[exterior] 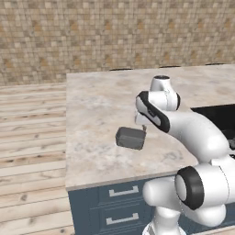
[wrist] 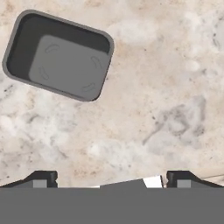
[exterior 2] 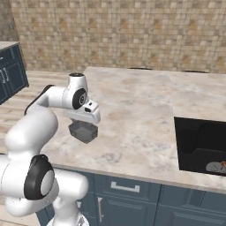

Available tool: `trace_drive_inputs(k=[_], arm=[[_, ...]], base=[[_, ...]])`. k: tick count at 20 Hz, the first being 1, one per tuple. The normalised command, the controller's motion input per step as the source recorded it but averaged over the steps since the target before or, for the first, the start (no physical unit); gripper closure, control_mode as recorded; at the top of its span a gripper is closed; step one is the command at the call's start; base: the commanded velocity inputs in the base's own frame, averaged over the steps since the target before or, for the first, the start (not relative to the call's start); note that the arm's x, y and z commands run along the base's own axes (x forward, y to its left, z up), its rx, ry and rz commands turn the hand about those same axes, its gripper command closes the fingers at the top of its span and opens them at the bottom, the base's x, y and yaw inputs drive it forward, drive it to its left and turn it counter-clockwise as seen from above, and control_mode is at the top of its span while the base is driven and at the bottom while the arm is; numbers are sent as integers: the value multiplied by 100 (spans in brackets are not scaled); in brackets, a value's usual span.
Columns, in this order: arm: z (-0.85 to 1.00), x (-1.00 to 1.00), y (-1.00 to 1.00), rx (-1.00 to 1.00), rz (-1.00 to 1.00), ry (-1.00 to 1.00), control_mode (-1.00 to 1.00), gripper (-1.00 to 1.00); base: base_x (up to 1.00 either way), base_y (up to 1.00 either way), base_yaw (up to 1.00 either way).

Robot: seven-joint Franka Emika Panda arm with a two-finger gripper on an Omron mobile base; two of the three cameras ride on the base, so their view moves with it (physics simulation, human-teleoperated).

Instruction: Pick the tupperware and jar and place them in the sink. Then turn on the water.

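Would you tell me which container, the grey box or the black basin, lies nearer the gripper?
The tupperware: it sits just ahead of the open gripper; the sink is farther along the counter.

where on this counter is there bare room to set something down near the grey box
Bare marble counter runs from the small grey rounded-corner plastic tupperware box back to the tiled wall, and between the box and the black recessed sink. It is crowded only around the box, where the arm and open pincer hang over it.

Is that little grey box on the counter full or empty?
Empty: the hand view looks straight into the tupperware and shows its bare floor.
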Motion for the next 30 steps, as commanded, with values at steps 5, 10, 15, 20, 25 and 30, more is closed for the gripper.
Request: trace_drive_inputs(k=[5, 10, 15, 20, 25, 30], arm=[[-32, 31, 12, 0, 0, 0, -100, -100], [-30, 31, 3, 0, 0, 0, -100, -100], [-28, 22, 0, 0, 0, 0, -100, -100], [-28, 26, 0, 0, 0, 0, -100, -100], [-26, 33, 0, 0, 0, 0, -100, -100], [-28, 31, 0, 0, 0, 0, -100, -100]], base=[[0, 0, 0], [0, 0, 0], [0, 0, 0], [0, 0, 0], [0, 0, 0], [0, 0, 0]])
